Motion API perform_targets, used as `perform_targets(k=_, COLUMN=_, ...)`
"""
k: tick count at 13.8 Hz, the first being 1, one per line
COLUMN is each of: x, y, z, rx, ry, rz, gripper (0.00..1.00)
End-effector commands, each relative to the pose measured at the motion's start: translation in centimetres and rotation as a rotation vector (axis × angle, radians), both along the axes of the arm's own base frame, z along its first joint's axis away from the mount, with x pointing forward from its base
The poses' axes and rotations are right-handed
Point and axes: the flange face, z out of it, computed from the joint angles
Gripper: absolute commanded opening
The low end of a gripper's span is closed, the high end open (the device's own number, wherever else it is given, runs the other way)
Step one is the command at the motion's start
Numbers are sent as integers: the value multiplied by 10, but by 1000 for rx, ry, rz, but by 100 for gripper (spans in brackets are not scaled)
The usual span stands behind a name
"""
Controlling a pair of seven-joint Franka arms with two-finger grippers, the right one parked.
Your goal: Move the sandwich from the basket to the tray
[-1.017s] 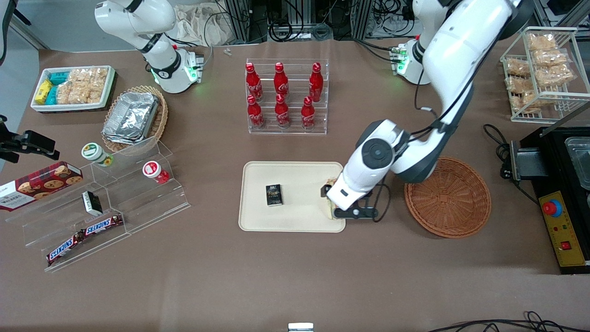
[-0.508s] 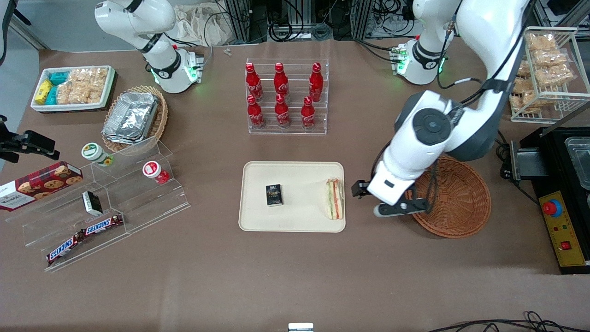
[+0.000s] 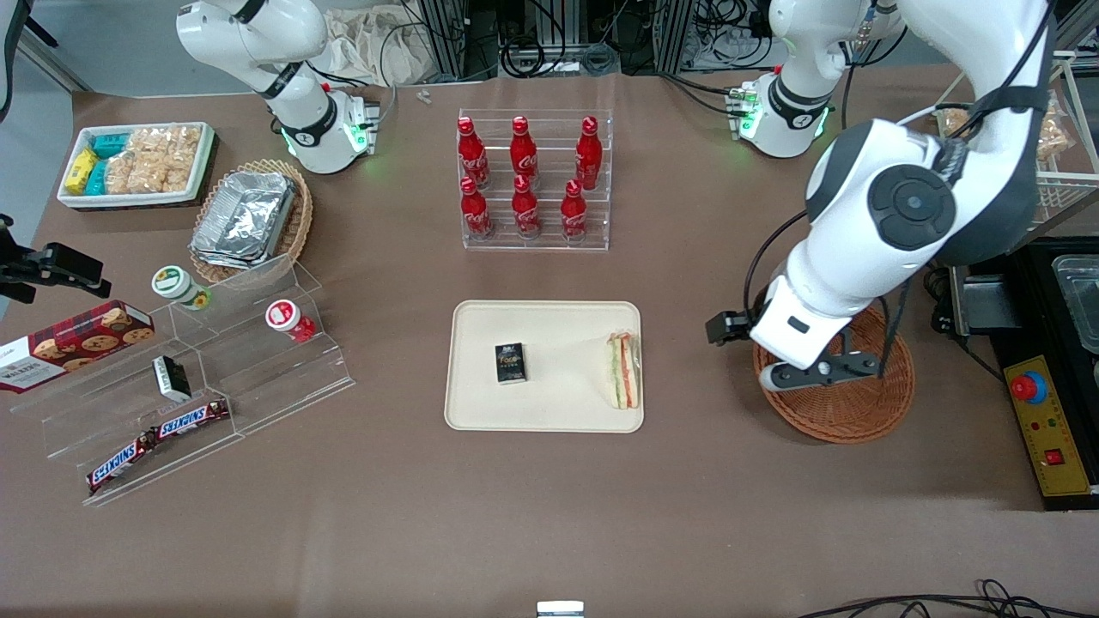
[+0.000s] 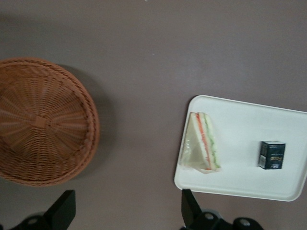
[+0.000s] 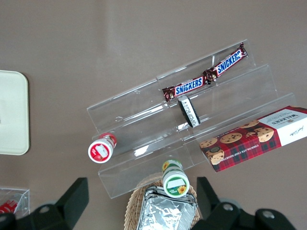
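While the sandwich (image 3: pixel 624 370) lies on the tray (image 3: pixel 549 416) at frame centre, gripper (image 4: pixel 125 211) spread, empty, above tabletop (image 3: pixel 549 515) beside basket (image 3: pixel 846 416).

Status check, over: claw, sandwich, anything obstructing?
Claw open, empty, above tabletop beside round reddish-brown wicker basket. Triangular wedge sandwich lies on flat beige tray, at its basket-side edge. Small dark box also on tray, apart from sandwich.

Robot lab: aluminium framing (image 3: pixel 549 34), cables (image 3: pixel 730 26)

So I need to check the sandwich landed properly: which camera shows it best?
The left wrist view: the sandwich is large and unblocked on the tray, with the open end effector raised above. The front view shows it smaller; the right wrist view misses it.
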Motion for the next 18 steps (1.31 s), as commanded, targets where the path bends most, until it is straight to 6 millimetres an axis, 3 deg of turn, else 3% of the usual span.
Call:
perform_targets(k=1, x=-10, y=37, z=37, rx=7, ry=26, rz=-31, gripper=99)
perform_targets(k=5, x=-32, y=106, z=78, rx=15, ry=66, rz=-52, gripper=99)
perform_targets(k=6, x=-39, y=113, z=86, rx=24, ry=73, rz=-53, gripper=99)
perform_targets(k=9, x=-69, y=123, z=112, rx=46, ry=80, rz=-43, gripper=99)
perform_targets(k=14, x=-108, y=137, z=137, rx=55, ry=55, rz=-20, gripper=99)
perform_targets(k=18, x=-95, y=136, z=145, rx=53, ry=30, rz=-24, gripper=100)
